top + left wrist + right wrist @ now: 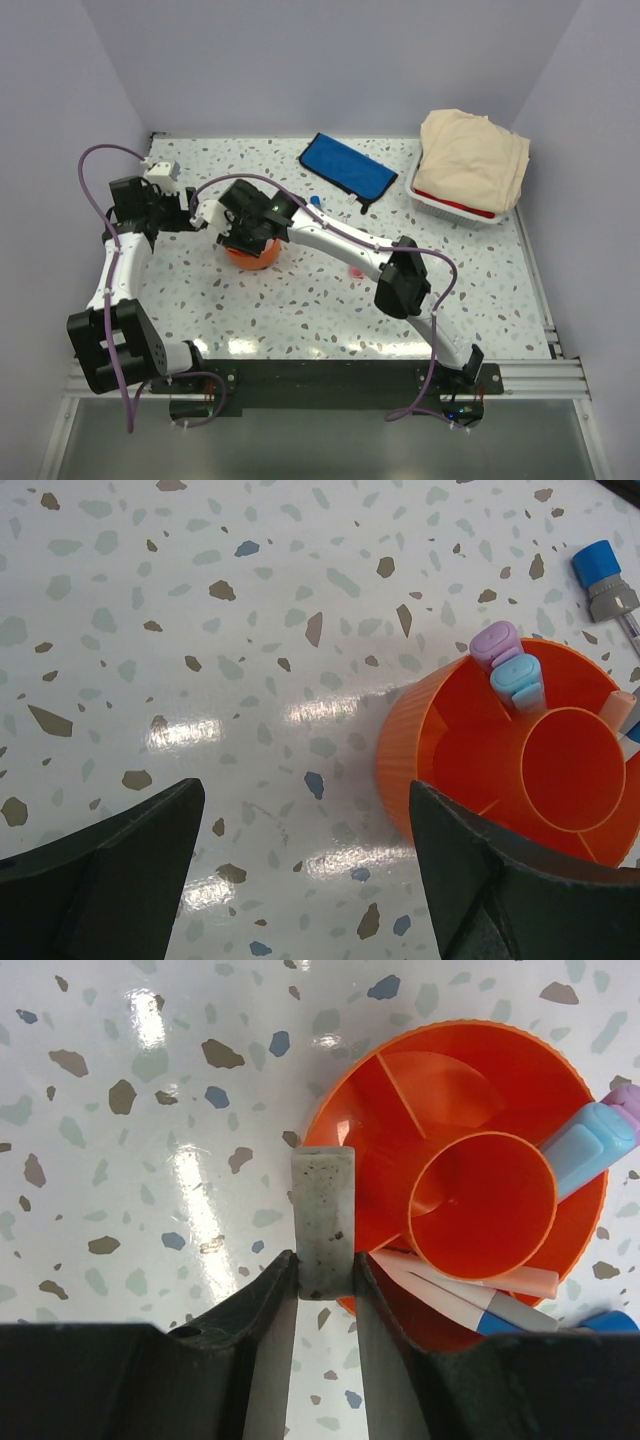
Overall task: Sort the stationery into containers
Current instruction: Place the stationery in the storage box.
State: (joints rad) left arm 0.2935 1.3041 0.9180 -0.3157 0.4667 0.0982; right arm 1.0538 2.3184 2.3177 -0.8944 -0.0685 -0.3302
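Looking down from the top view, I have the right arm (400,280) rising from the near edge at lower right, bending at the elbow and stretching left across the table (300,310). Its wrist is tipped down over the orange tub (252,258) left of centre. The left arm (115,270) climbs the left edge and turns right, nose toward the same tub.

On the right wrist view, the right gripper (323,1275) is clenched on a grey speckled bar (323,1210). Both fingers press its sides, and it stands over the tub's left rim. A light-blue marker (590,1145) and a lilac marker (628,1100) lean in the right-hand compartment. Two white pens (480,1280) lie across the lower one, while the round centre cup holds nothing.

The left gripper (305,790) is spread wide and grips nothing. The tub sits at lower right of its view, just beyond the right finger (500,880). A blue-capped item (600,575) lies on the table past the tub, at upper right.

Farther back, the blue pouch (347,166) lies flat near the far edge. Right of it stands the white basket (440,203) with its beige cloth (472,155).
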